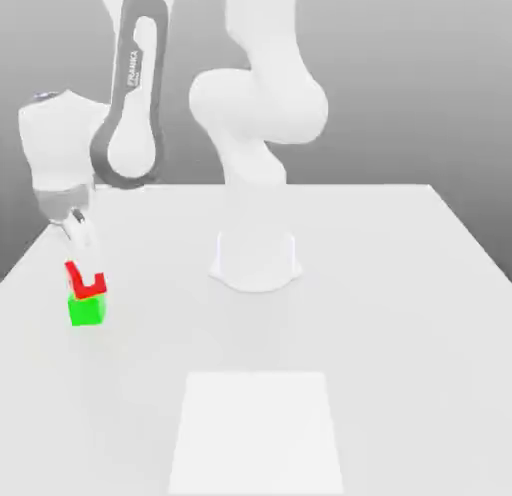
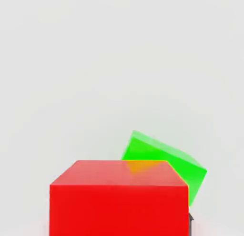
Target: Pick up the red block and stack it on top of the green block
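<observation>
While gripped, red block tops green block.

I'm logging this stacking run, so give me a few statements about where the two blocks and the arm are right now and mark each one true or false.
1. The red block is at the green block, just above it. True.
2. The green block sits on the pale square patch at the front of the table. False: it lies off the patch, toward the exterior view's left.
3. The gripper is directly over the red block. True.
4. The red block lies alone near the robot's base. False: it is at the green block, away from the base.
5. In the hand view, the green block is turned at an angle to the red block. True.
</observation>
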You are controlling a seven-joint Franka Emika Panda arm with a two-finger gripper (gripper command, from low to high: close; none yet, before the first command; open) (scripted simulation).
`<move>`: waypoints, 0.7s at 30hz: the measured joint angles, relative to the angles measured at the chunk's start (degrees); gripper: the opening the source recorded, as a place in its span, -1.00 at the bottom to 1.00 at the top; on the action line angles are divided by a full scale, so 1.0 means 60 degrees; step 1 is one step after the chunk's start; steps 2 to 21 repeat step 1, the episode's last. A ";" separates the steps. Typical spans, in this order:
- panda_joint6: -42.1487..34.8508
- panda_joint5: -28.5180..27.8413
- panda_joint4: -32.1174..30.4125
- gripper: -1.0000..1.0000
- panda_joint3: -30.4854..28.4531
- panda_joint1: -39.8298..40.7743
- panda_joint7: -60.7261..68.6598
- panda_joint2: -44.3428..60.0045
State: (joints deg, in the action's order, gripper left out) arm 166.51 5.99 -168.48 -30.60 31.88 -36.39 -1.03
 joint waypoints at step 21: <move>0.0234 -0.0113 -0.0007 -1.00 0.0001 -0.0019 -0.0080 0.0180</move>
